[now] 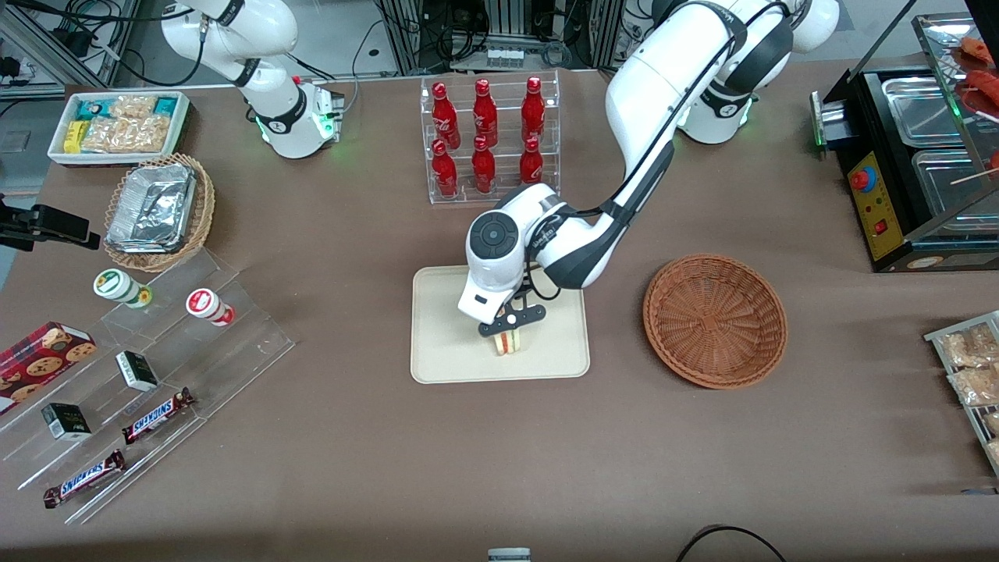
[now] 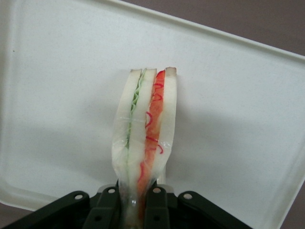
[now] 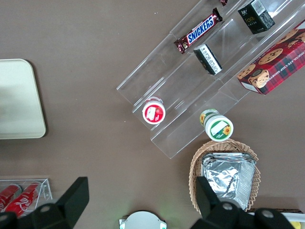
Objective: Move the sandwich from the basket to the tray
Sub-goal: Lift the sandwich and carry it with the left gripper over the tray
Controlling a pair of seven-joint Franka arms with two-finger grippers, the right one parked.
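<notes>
Standing on edge, the sandwich (image 1: pixel 508 343) sits on the tray (image 1: pixel 445 351), cut face with red and green layers toward the front camera. End effector (image 1: pixel 509 334) directly above it, fingers (image 2: pixel 106 206) clamped narrow on the sandwich's bread faces. Basket (image 1: pixel 715 319) lies on the brown bench (image 1: pixel 499 453) beside the tray, toward the working arm's end, nothing in it.
</notes>
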